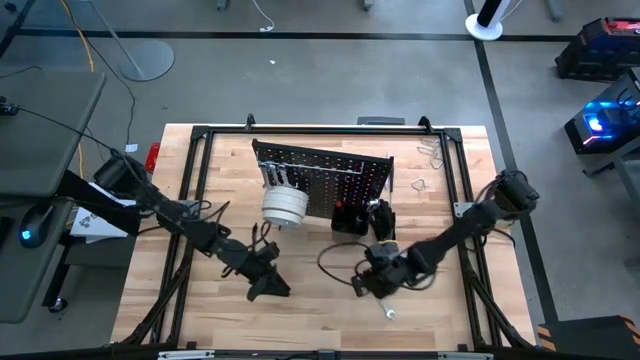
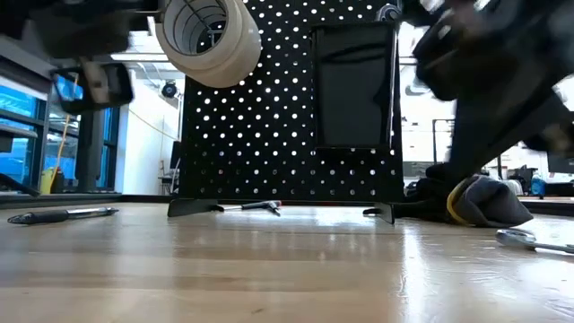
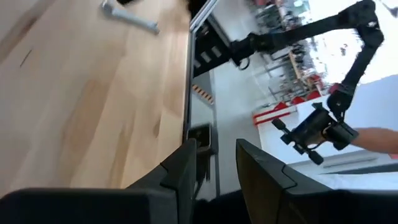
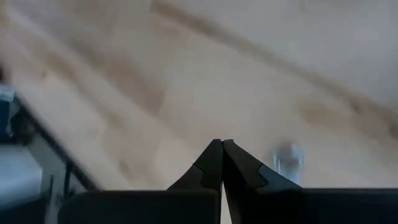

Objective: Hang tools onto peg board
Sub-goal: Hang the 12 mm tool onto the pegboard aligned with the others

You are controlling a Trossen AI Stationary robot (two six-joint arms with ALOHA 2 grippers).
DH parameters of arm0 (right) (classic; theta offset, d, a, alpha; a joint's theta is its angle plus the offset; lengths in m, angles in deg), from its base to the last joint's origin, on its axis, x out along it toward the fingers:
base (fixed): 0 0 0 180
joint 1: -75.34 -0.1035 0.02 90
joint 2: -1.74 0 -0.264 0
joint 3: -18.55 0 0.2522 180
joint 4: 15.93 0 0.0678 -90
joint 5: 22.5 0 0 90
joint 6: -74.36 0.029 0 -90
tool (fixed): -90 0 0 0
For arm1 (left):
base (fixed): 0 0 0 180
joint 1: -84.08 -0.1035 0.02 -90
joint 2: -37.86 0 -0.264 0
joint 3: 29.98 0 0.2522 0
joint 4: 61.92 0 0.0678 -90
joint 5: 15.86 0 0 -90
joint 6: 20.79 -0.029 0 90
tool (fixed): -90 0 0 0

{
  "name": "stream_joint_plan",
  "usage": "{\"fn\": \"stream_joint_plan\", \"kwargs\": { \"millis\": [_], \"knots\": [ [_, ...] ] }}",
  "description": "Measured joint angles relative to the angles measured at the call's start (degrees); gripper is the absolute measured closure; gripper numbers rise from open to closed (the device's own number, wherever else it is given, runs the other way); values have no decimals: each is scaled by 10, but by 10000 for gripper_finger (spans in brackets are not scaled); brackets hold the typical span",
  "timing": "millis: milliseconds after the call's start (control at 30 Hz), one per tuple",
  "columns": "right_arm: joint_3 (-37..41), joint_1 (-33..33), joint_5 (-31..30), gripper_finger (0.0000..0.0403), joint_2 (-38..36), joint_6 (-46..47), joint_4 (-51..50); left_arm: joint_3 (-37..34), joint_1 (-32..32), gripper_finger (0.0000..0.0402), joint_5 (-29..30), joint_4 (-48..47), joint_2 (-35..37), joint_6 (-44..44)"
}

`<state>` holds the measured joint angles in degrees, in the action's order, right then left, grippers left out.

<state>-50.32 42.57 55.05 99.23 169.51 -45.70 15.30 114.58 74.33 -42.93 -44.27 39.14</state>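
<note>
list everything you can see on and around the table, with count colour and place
peg board: one, black, upright at table centre rear
tape rolls: one stack, white, hanging on the board's left front
bin: one, black, mounted on the board
glove bundle: one, black with yellow, on the table by the board's right foot
wrench: one, silver, on the table near the right gripper
table: one, light wood, black frame
left gripper: fingers apart, front left of the board
right gripper: fingers together, front right
</note>
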Motion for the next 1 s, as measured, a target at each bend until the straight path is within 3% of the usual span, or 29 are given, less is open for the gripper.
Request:
{"fn": "stream_joint_plan", "kwargs": {
  "millis": [133,233,367,533,633,867,1000],
  "knots": [
    [0,-48,-46,403,-48,25,-53,39,-29,307,-41,16,-65,-81],
    [-1,-86,-75,403,-81,81,-93,90,-47,337,-64,15,-123,-152],
    [-1,-121,16,403,-83,134,-134,172,-65,393,-81,-34,-201,-204],
    [0,-159,96,403,-50,170,-98,254,-69,400,-113,-98,-272,-231],
    [0,-170,92,403,-27,186,-60,272,-73,400,-158,-100,-286,-221],
    [0,-158,57,403,-4,188,-46,271,-77,401,-171,-109,-286,-219],
    [0,-139,50,403,4,172,-52,271,-82,401,-212,-121,-285,-218]
  ]
}}
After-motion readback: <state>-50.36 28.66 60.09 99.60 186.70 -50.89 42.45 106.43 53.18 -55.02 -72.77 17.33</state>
